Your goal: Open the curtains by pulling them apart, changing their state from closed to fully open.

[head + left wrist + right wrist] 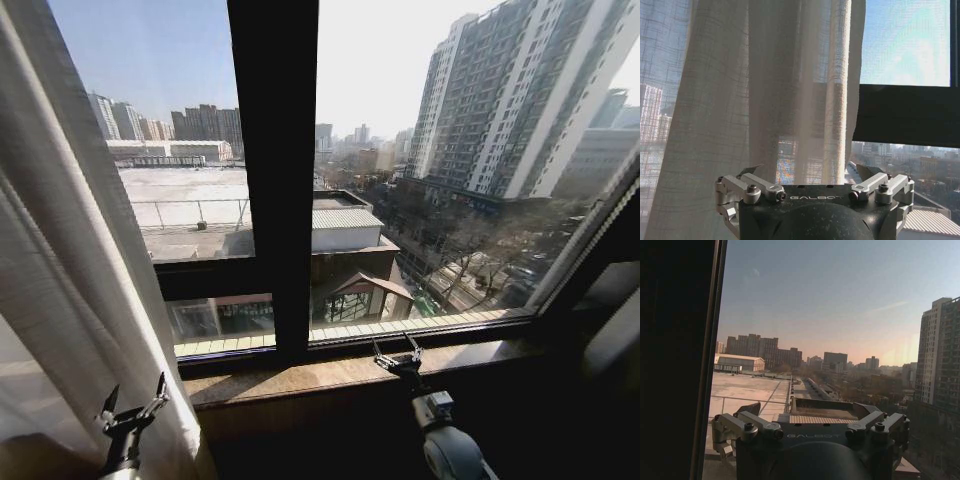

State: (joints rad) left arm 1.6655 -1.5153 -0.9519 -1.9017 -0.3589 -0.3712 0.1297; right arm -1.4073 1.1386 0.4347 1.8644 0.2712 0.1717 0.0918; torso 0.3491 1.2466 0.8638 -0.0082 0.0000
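The curtains point(60, 250) hang bunched at the left side of the window, sheer cream fabric in vertical pleats. In the left wrist view the same curtains point(765, 100) fall just ahead of the fingers, with their free edge against the black frame. My left gripper point(135, 392) is low at the left, in front of the curtain's lower part, open and holding nothing point(810, 175). My right gripper point(397, 346) stands open over the windowsill near the middle, facing bare glass point(807, 412), with no fabric near it.
A thick black window frame post point(272, 170) divides the glass, with a crossbar point(215, 275) below. A stone windowsill point(330, 375) runs under the window. A pale slanted strip point(585, 235) borders the window's right side. City buildings lie outside.
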